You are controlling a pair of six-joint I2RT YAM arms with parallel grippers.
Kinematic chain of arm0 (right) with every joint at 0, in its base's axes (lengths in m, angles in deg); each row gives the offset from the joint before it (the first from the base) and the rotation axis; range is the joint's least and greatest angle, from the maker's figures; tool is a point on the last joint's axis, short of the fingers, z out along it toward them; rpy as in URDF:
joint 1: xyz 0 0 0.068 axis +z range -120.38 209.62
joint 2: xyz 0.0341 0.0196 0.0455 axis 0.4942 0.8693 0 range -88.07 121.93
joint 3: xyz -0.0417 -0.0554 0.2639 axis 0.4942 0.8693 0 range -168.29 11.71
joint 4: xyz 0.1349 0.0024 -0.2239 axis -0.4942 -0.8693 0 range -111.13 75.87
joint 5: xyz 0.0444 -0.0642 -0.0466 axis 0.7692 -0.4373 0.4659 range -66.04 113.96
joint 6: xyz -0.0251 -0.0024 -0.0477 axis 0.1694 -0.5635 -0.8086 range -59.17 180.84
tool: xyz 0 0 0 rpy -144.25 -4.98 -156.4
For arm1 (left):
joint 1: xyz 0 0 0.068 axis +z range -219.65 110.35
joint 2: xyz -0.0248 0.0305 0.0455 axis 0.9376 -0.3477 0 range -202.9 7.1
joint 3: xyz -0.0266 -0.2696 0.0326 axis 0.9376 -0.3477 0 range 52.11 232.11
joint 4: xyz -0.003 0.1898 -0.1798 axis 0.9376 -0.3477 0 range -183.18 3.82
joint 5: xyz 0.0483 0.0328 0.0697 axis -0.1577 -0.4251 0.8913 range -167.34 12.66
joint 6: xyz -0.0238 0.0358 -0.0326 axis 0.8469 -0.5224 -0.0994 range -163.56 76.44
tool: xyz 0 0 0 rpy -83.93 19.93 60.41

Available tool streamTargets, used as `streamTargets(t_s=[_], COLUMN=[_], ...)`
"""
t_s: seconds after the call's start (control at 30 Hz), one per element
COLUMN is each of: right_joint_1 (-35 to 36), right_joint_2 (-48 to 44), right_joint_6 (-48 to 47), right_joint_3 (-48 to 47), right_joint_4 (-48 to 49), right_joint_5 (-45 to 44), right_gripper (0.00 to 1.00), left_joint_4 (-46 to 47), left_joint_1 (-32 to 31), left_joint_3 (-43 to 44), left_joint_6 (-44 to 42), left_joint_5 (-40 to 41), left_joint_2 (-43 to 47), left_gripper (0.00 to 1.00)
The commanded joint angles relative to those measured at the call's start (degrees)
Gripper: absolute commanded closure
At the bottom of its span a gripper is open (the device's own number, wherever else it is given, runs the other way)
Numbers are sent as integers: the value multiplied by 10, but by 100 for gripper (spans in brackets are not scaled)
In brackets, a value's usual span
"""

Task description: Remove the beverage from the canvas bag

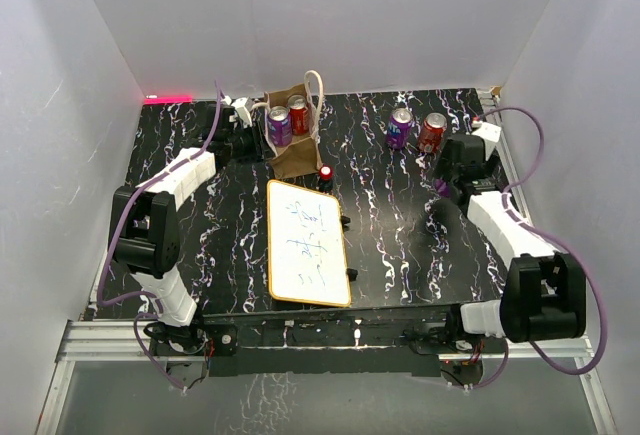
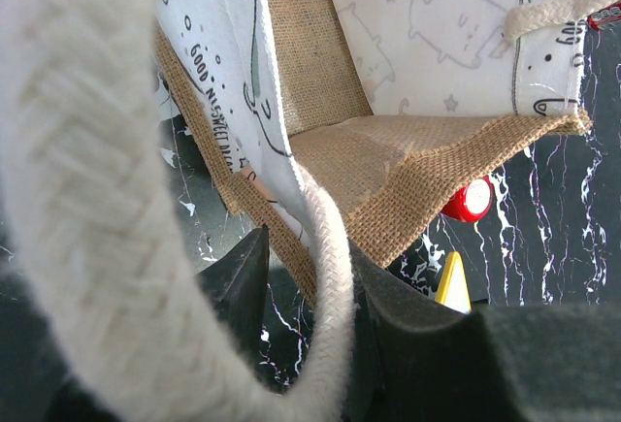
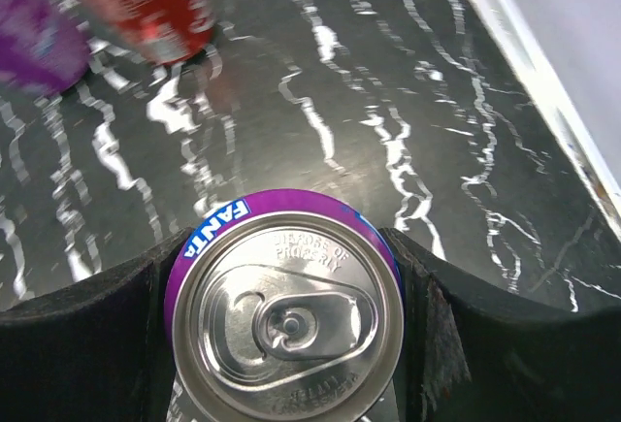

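Note:
The tan canvas bag [image 1: 292, 158] stands at the back of the table with a purple can [image 1: 279, 125] and a red can [image 1: 298, 113] inside it. My left gripper [image 1: 252, 141] is at the bag's left side. In the left wrist view its fingers [image 2: 233, 276] are apart, and a cream rope handle [image 2: 330, 267] loops between them against the right finger. The bag's burlap side [image 2: 408, 170] lies just beyond. My right gripper [image 1: 447, 181] is shut on a purple Fanta can [image 3: 286, 320], held upright over the table at the right.
A purple can [image 1: 400, 127] and a red can [image 1: 432, 131] stand at the back right, also in the right wrist view: the red can [image 3: 160, 0]. A yellow-framed whiteboard [image 1: 307, 243] lies in the middle. A small red-capped object [image 1: 325, 173] sits by the bag.

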Motion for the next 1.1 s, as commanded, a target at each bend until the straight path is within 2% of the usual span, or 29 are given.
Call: streamTargets(t_s=[0.0,0.17,0.23,0.4,0.47,0.57,0.73,0.87,1.07], right_joint_1=[-37,-53,-82,-109,-123,-148,-156,-158,-158], right_joint_2=[20,109,144,221,238,271,321,363,376], right_joint_6=[51,-9,-21,-69,-74,-85,-134,-167,-167], right_joint_3=[8,-42,-72,-135,-145,-157,-201,-244,-241], right_joint_4=[135,210,222,233,242,276,304,285,286], right_joint_5=[-34,0,14,-5,7,86,151,144,162], right_gripper=[92,92,92,92,92,92,92,92,92], left_joint_4=[-25,-25,-27,-27,-27,-26,-24,-26,-25], left_joint_1=[0,0,0,1,0,0,0,1,1], left_joint_3=[-3,-3,-2,-3,-1,-2,-4,-1,-2], left_joint_6=[0,-1,-2,-5,-4,-4,-4,-4,-5], left_joint_5=[-16,-18,-15,-10,-12,-12,-10,-11,-10], left_joint_2=[2,5,8,13,14,13,12,9,10], left_gripper=[68,68,68,68,68,68,68,68,68])
